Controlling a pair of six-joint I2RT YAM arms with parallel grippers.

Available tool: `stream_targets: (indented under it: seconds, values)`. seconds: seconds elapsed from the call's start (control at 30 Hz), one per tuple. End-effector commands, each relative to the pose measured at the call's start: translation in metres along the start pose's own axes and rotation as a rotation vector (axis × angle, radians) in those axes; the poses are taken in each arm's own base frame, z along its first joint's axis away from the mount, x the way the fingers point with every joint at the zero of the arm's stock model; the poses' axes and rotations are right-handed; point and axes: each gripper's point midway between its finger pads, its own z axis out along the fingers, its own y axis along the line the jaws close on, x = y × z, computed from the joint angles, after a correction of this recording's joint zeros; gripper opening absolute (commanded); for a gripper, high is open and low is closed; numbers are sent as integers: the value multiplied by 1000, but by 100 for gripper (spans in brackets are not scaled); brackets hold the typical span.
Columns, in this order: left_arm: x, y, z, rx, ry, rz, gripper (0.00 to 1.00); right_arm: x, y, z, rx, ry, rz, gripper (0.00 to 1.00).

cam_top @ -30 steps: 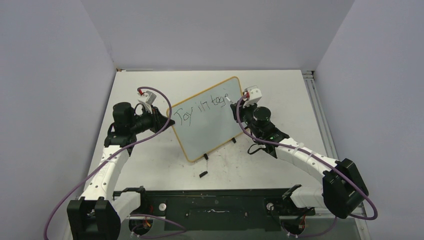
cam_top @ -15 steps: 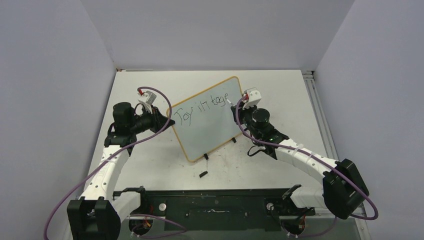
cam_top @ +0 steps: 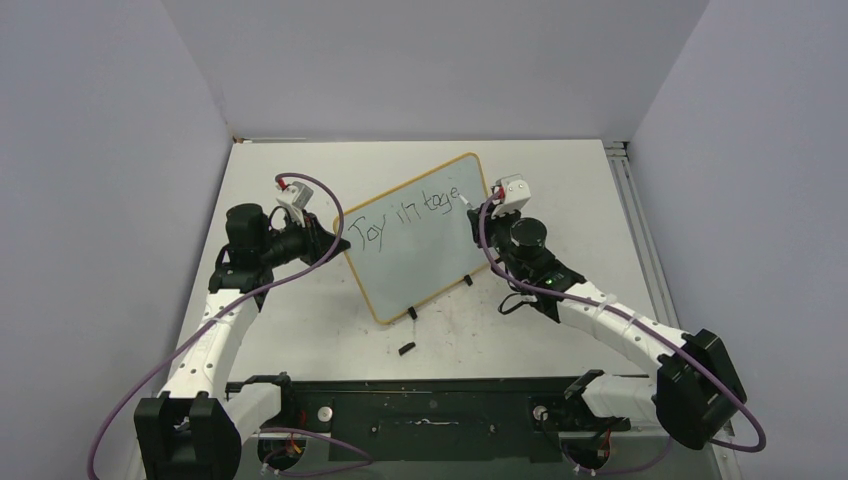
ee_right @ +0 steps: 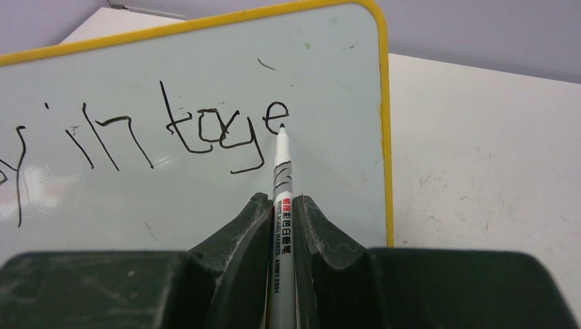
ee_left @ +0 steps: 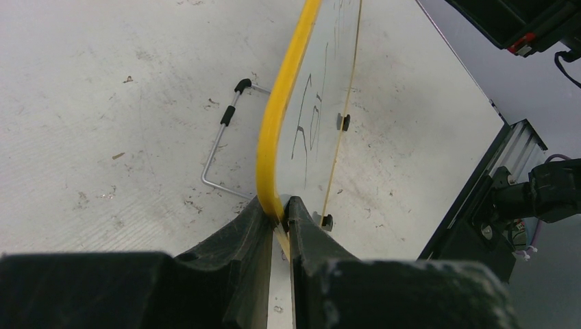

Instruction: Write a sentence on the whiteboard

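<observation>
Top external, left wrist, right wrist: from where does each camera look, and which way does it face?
Top external: above and behind, looking down; left arm, right arm, whiteboard between.
Left wrist: looks along the whiteboard's edge; left gripper clamps its yellow frame.
Right wrist: faces the board; right gripper holds the marker.
All share the sentence.

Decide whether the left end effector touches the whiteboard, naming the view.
Touching. The left wrist view shows the left end effector clamping the whiteboard by its yellow frame.

The whiteboard [cam_top: 415, 250] stands slantwise across mid-table, with the left gripper [ee_left: 281, 209] clamped on its left edge and the marker [ee_right: 281, 171] in the right gripper [ee_right: 282, 202] touching its face. Open tabletop [cam_top: 560, 170] lies behind, and a small black piece [cam_top: 405, 349] lies in front.
</observation>
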Motion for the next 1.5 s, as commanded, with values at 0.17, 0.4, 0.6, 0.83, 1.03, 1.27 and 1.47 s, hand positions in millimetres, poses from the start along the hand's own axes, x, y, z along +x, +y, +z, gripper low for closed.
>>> stream_targets:
  seconds: [0.17,0.4,0.6,0.83,1.03,1.27,1.47]
  values:
    - [0,3,0,-8,17,10,0,-37,-5,-6,2,-97,6,5]
    - [1,4,1,-10,21,9,0,-30,-3,4,-13,-83,-2,5]
    - [1,4,1,-12,21,9,0,-27,-2,8,-22,-81,-2,5]
    - [1,4,1,-11,22,9,0,-30,-1,11,-25,-95,-2,5]
    - [1,4,1,-11,23,8,0,-26,1,15,-32,-81,-6,5]
    - [1,4,1,-11,21,9,0,-25,-9,17,23,-84,5,5]
    - [0,4,0,-11,21,9,0,-30,-18,18,59,-98,13,5]
